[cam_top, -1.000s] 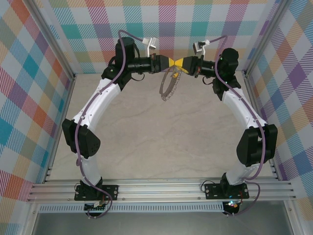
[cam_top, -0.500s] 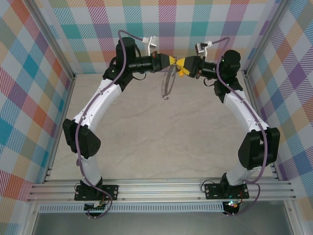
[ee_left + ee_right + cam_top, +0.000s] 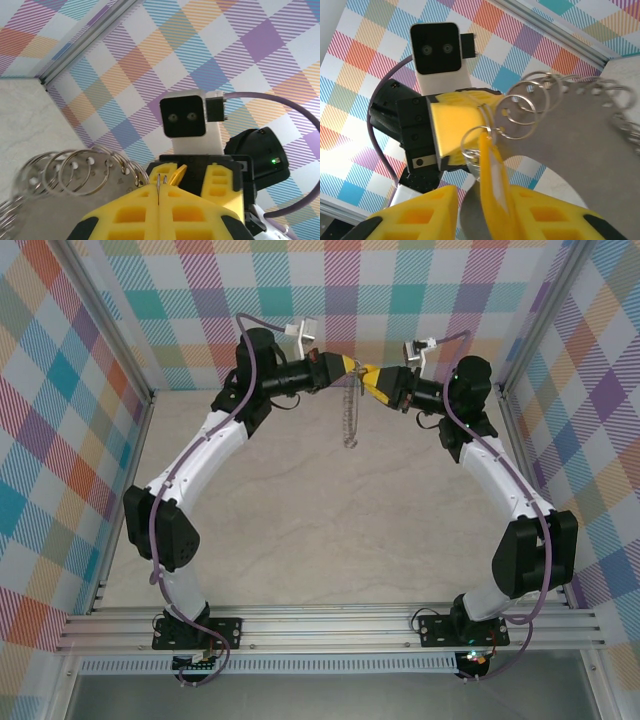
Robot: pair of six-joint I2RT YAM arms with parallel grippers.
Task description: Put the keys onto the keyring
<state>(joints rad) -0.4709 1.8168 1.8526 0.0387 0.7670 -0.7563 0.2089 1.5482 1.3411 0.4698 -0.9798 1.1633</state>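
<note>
Grey keyring (image 3: 348,412) hangs edge-on in the air, my left gripper (image 3: 343,364) clamped on one rim loop. Right gripper (image 3: 370,376) is open around the key (image 3: 490,165), tip among the loops. Threading step, I judge; next needs the key's hole fed onto a loop's end.

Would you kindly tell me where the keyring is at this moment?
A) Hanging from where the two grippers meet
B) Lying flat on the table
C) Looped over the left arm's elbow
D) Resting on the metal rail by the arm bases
A: in the top view the keyring dangles edge-on from the spot where the left gripper and the right gripper come together.
</note>
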